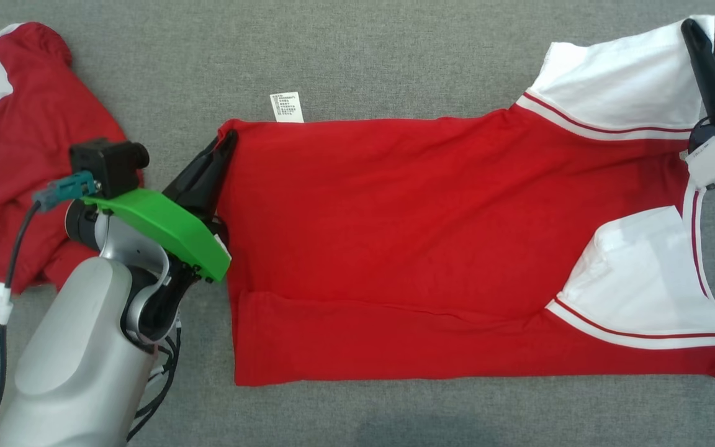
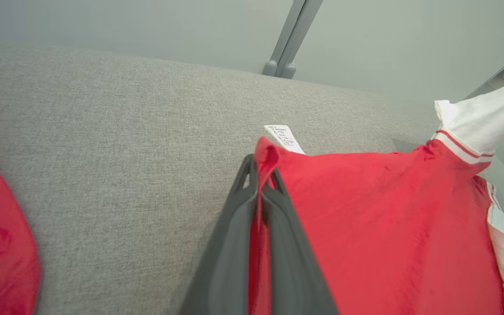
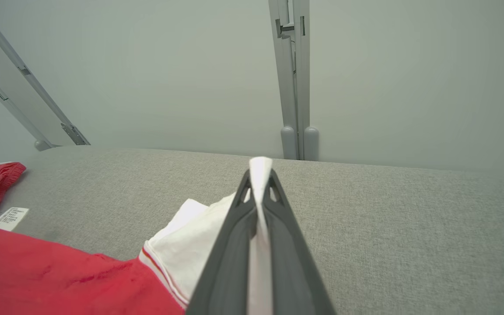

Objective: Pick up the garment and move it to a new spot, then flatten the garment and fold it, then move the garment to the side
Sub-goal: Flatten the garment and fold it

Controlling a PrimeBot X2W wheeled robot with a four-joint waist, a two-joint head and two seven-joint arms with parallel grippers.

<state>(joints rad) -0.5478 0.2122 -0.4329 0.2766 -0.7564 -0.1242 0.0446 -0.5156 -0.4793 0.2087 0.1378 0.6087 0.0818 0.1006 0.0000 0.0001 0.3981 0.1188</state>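
The red short-sleeved shirt with white striped sleeves lay spread on the grey fabric bench, its long axis running left to right between my arms. My left tool was clenched on the far hem corner beside the white care label, and my right tool on the far white sleeve. I judged the held far edge should fold toward me.
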